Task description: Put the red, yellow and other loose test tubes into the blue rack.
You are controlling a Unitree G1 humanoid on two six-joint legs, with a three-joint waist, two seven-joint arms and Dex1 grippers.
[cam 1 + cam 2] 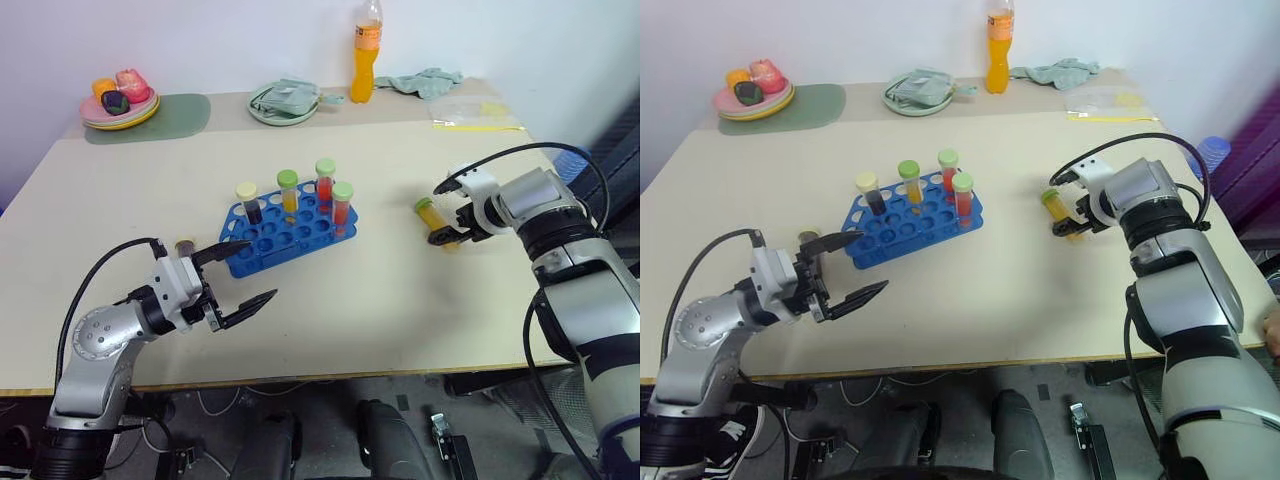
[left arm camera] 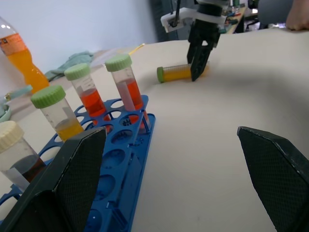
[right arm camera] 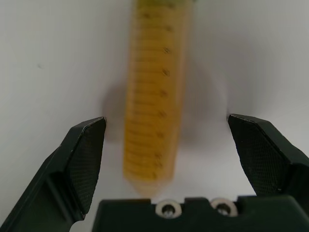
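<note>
Nearest to us, our left gripper (image 1: 246,271) hovers well above the front part of the table (image 1: 400,320), its two black fingers spread wide and holding nothing. It points toward the blue rack (image 1: 268,240), whose near corner lies just beyond the upper fingertip. Close beside that gripper, by the rack's near left end, we see a small tube (image 1: 184,245) with a brownish top; what it holds we cannot tell.

The rack sits near the middle of the table, angled, and carries four upright tubes: a cream-capped tube with dark liquid (image 1: 248,201), a green-capped yellow tube (image 1: 288,191), a green-capped red tube (image 1: 325,182) and a second green-capped red one (image 1: 342,205). Most of the rack's holes stand empty.

To the right, well apart from the rack, a loose yellow tube (image 1: 433,221) with a green cap lies on its side on the table. Our right gripper (image 1: 462,236) is tilted downward over it, fingers wide apart with the tube lying between them; in the right wrist view neither pad touches the tube (image 3: 152,96), so nothing is gripped.

Farther back we see a plate of toy food (image 1: 120,105) on a green mat (image 1: 165,115), a pale green dish (image 1: 285,103), an orange drink bottle (image 1: 365,55), a crumpled cloth (image 1: 428,80) and a clear bag (image 1: 470,112)
</note>
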